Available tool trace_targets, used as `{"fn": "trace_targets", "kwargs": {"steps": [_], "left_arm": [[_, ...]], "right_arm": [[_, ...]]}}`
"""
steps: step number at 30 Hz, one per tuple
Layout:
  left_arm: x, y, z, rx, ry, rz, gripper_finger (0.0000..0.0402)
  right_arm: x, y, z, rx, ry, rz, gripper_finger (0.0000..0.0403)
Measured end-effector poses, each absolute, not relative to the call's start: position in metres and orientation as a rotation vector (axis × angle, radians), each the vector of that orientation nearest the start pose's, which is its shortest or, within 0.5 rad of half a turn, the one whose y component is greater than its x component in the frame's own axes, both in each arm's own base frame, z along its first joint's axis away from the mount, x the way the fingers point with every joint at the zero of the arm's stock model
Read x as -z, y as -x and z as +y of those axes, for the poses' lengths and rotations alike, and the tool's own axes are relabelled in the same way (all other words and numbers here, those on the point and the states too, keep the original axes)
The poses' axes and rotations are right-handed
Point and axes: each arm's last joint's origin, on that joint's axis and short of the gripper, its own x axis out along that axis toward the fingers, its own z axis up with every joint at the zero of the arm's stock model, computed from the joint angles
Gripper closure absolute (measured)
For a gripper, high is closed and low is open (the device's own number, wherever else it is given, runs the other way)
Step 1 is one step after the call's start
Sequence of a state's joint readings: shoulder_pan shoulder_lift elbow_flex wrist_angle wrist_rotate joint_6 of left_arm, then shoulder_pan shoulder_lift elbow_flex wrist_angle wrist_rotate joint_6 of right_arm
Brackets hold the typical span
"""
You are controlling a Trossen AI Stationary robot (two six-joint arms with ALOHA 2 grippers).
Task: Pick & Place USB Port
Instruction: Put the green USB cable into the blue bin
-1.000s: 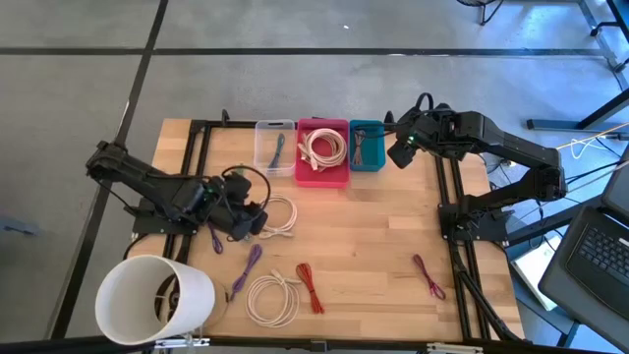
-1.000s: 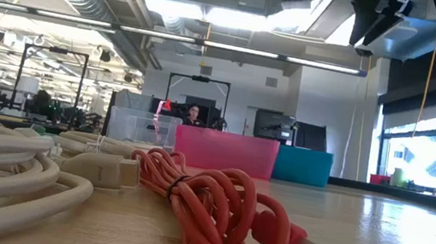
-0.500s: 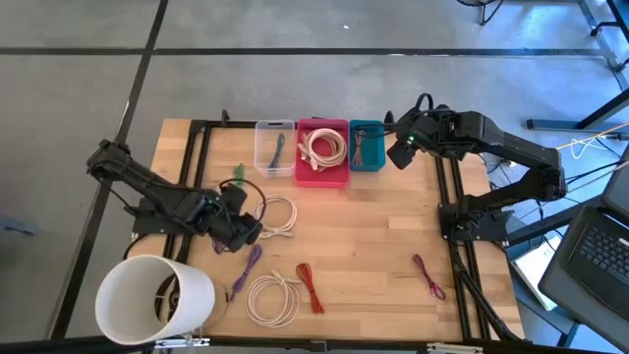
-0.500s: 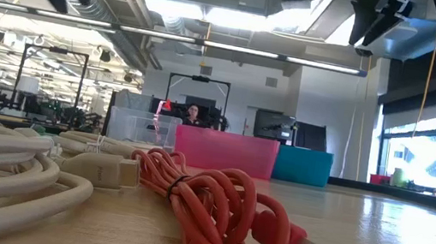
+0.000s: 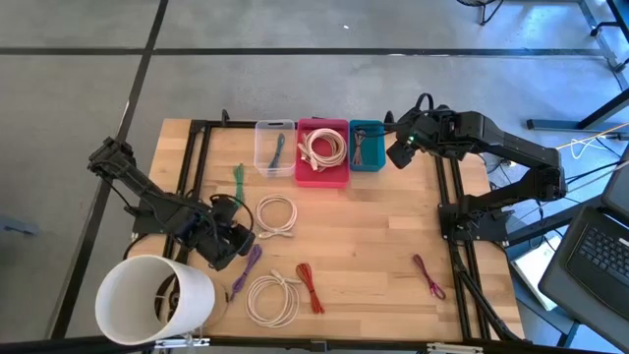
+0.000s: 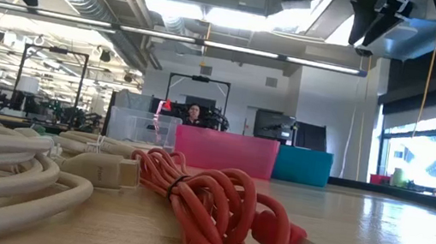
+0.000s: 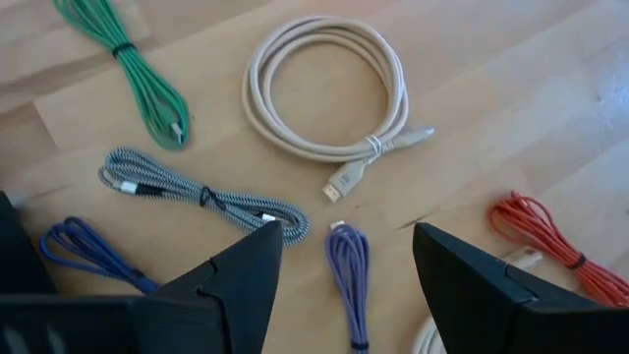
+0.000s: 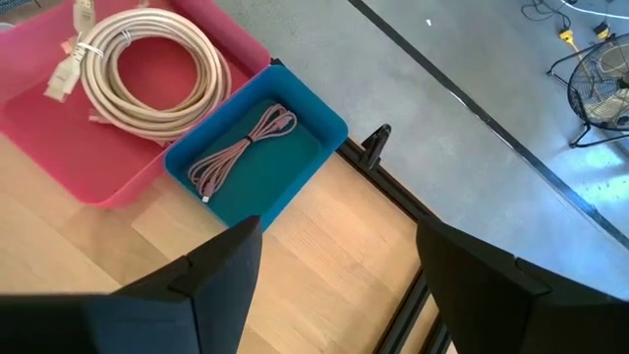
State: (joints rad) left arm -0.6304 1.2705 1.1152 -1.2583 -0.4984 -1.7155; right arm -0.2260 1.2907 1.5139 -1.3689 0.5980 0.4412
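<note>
Left gripper (image 7: 339,285) jaws wide, empty, over purple cable (image 7: 349,267); right gripper (image 8: 339,270) jaws wide, empty.

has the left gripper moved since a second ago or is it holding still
Yes. In the high view the left gripper has slid away from the white cable coil toward the table's near edge, and now sits open over the purple cable.

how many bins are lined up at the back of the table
3, side by side along the far edge: clear bin on the left, pink bin in the middle, blue bin on the right under the right gripper.
</note>
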Motion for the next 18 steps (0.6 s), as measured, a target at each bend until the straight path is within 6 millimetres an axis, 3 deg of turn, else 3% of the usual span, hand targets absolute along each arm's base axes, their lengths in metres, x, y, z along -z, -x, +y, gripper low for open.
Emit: {"fn": "trace_targets", "kwargs": {"steps": [12, 18], "left_arm": [[-0.285, -0.176, -0.111, -0.853, 0.785, 0.851, 0.0178], [-0.283, -0.178, -0.083, -1.078, 0.834, 0.847, 0.0178]], "right_arm": [[-0.386, -0.201, -0.063, 0.975, -0.173, 0.956, 0.013], [-0.387, -0.204, -0.064, 0.973, -0.18, 0.93, 0.013]]}}
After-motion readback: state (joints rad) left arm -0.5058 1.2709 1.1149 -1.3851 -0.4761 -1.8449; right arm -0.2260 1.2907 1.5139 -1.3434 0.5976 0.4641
